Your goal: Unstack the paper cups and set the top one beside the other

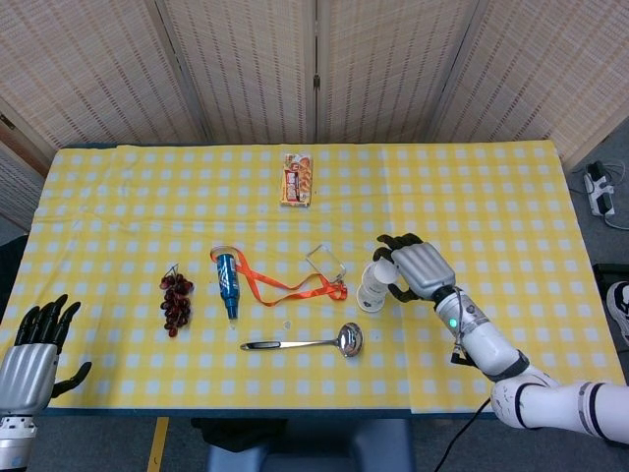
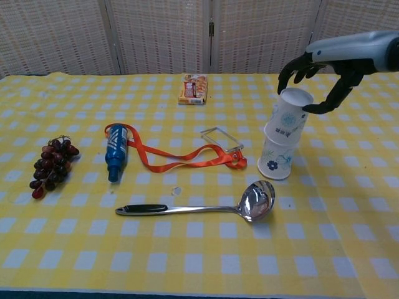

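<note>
Gripping top cup (image 2: 288, 113), right hand (image 2: 324, 78)

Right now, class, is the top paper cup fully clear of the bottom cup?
No: in the chest view the top cup is raised, tilted, yet overlaps the bottom cup.

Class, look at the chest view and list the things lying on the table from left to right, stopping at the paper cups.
Grapes → blue bottle with orange lanyard → ladle → stacked paper cups, the top one held by the right hand.
</note>
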Robot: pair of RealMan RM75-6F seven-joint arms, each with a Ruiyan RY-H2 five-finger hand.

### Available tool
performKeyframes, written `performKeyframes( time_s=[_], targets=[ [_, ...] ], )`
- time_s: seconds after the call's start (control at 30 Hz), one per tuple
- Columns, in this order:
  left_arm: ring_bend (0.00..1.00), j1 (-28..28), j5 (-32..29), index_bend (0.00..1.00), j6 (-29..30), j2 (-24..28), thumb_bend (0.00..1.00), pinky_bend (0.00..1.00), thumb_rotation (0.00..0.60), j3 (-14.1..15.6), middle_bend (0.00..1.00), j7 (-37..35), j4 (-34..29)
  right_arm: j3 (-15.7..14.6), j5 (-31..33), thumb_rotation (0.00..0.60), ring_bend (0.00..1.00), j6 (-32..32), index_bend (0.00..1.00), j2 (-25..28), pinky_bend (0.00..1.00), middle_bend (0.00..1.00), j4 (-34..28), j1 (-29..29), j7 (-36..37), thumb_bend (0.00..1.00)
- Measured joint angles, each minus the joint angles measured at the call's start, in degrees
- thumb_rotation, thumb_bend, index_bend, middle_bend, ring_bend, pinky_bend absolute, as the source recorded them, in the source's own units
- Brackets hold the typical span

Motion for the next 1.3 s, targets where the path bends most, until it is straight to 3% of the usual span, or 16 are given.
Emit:
performKeyframes(
  time_s=[0.17, 0.37, 0.93, 1.3],
  targets=[
    [0.0, 0.0, 0.0, 0.1, -0.1, 0.0, 0.29, 0.0, 0.6, 0.1, 0.0, 0.0, 0.0, 0.8, -2.9, 0.6, 0.16, 1.9, 0.35, 4.5, 0.12, 0.14, -1.4, -3.5, 5.0, 0.45],
    [0.0, -0.2, 0.2, 0.1, -0.3, -0.2, 0.29, 0.0, 0.6, 0.1, 0.0, 0.2, 0.0, 0.5, -5.1, 0.6, 0.16, 1.1, 0.35, 5.4, 0.12, 0.14, 1.0, -6.6, 10.2, 0.45],
    [0.0, -0.3, 0.1, 0.1, -0.5, -0.4, 0.29, 0.0, 0.6, 0.3, 0.0, 0.8, -0.4, -1.9, -10.8, 0.6, 0.17, -4.4, 0.35, -4.9, 0.12, 0.14, 15.1, -10.5, 17.1, 0.45],
    [0.0, -0.2, 0.1, 0.1, -0.4, -0.3, 0.29, 0.0, 0.6, 0.3, 0.0, 0.5, -0.3, -1.2, -12.3, 0.6, 0.16, -4.9, 0.34, -7.0, 0.12, 0.12, 17.0, -11.1, 17.4, 0.45]
  ],
)
